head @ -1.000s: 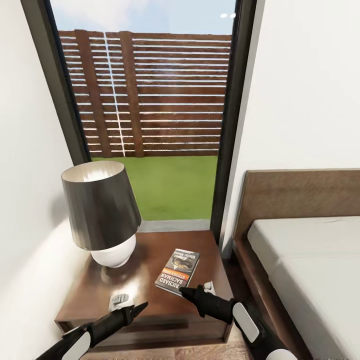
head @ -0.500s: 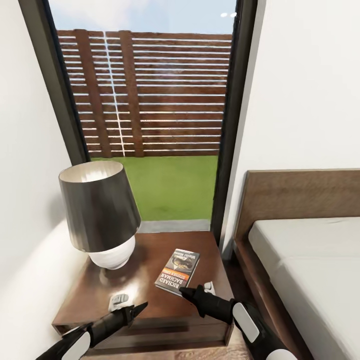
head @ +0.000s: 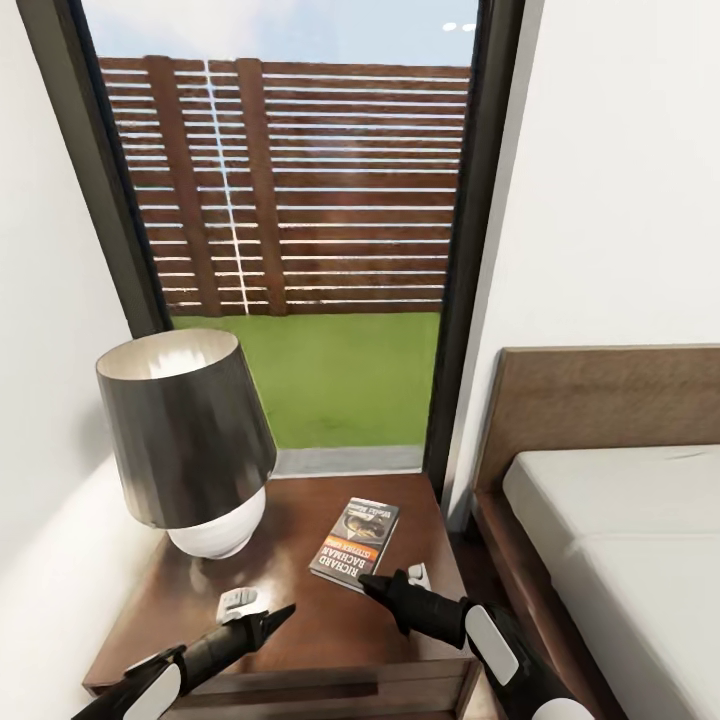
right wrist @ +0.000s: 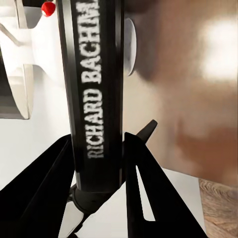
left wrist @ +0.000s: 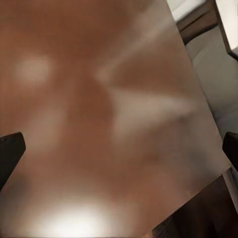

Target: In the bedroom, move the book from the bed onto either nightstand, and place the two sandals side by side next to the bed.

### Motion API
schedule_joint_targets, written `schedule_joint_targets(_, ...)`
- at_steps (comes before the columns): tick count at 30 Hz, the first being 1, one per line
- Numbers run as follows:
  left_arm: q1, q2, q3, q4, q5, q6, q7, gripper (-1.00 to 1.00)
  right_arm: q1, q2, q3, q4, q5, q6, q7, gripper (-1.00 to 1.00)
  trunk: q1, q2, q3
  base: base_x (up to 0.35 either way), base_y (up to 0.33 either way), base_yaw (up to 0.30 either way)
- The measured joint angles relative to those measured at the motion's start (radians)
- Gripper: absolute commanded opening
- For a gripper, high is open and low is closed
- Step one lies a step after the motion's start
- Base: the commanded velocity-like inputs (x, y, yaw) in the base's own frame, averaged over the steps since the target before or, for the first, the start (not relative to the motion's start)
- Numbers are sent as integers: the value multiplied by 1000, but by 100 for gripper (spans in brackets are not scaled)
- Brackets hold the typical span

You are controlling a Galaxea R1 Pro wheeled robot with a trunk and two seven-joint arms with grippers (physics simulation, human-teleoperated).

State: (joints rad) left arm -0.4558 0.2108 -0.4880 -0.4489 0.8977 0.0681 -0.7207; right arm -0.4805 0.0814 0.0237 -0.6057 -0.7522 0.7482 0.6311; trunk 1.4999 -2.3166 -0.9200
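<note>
Book, paperback, held in the air above nightstand beside the lamp, its near edge between the fingers of the right gripper, which pinch it for placing; left gripper spread, idle over bare wood.

The light-grey sheeted mattress on the dark wooden platform bed is cut off by the head view's right edge, the glossy dark brown wooden nightstand top is a blur from the left wrist, and the small paperback book's orange-band lettering is too small to read.
</note>
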Motion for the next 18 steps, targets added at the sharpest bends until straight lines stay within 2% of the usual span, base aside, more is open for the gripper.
schedule_joint_targets(3, 0, 0, 0, 0, 0, 0, 0, 100, 0, 0, 0, 0, 0, 0, 0, -100, 0, 0, 0, 6, 0, 0)
schedule_joint_targets(10, 0, 0, 0, 0, 0, 1, 0, 100, 0, 0, 0, 0, 2, -1, 0, -100, 27, -49, -22, 0, 0, 0)
schedule_joint_targets(18, 0, 0, 0, 0, 0, 1, 0, 100, 0, 0, 1, 0, 3, -1, 0, -100, 31, -56, -25, 0, 0, 0)
